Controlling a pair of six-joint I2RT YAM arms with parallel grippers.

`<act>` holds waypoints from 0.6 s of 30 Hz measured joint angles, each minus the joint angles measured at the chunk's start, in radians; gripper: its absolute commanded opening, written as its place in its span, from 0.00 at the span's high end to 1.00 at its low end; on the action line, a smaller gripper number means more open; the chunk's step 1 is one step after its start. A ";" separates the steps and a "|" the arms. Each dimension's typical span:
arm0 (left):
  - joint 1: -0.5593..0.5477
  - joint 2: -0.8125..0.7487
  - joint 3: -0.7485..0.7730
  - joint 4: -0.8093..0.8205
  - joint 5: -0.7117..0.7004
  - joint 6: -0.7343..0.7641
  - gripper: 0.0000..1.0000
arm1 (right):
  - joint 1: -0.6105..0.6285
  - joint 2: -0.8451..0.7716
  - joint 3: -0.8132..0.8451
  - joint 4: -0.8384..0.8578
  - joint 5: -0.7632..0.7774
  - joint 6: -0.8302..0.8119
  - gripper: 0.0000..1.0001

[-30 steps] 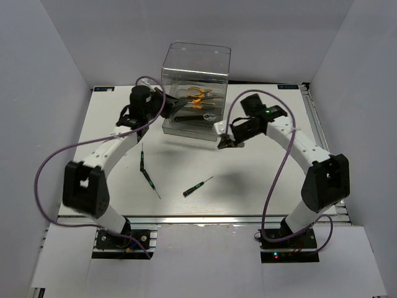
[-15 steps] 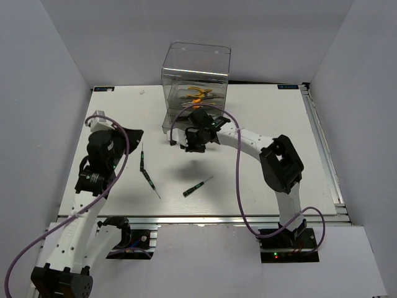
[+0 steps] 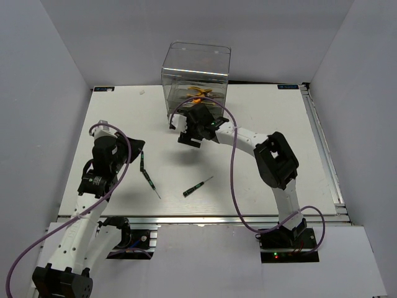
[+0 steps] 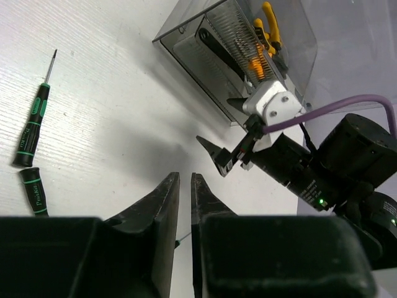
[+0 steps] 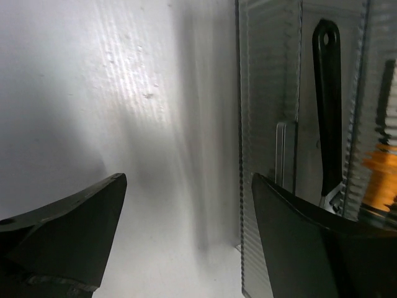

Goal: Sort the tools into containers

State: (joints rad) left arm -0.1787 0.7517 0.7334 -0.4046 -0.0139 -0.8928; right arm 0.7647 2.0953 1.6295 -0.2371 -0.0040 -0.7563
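While the right gripper is hovering, tapered black fingers spread, beside the ribbed clear-plastic drawers, the left gripper is holding its wedge-shaped fingers nearly together, empty.

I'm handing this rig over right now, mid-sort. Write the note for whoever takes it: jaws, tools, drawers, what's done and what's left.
Left gripper: jaws almost closed, empty, above the left side of the table.
Right gripper: jaws open, empty, at the front of the drawer box, down low.
Done: orange pliers are inside the box, and a black-handled tool lies in a drawer.
Left: three screwdrivers on the table, namely the far-left screwdriver, the near-left screwdriver just below it, and the centre screwdriver.
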 measured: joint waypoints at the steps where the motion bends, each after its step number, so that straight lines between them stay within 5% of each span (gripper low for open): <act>1: 0.000 0.000 -0.001 0.001 0.001 -0.005 0.73 | -0.008 0.004 0.000 0.006 0.003 -0.002 0.11; 8: 0.000 0.015 -0.045 0.051 0.072 -0.031 0.48 | -0.072 0.029 0.060 0.029 0.000 -0.004 0.11; 18: 0.000 0.194 -0.177 0.325 0.297 -0.119 0.41 | -0.116 0.025 0.065 -0.019 -0.150 -0.029 0.12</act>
State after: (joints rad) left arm -0.1787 0.9455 0.5560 -0.0799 0.2832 -1.0115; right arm 0.6483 2.1201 1.6947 -0.2558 -0.1535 -0.7853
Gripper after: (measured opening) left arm 0.591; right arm 0.891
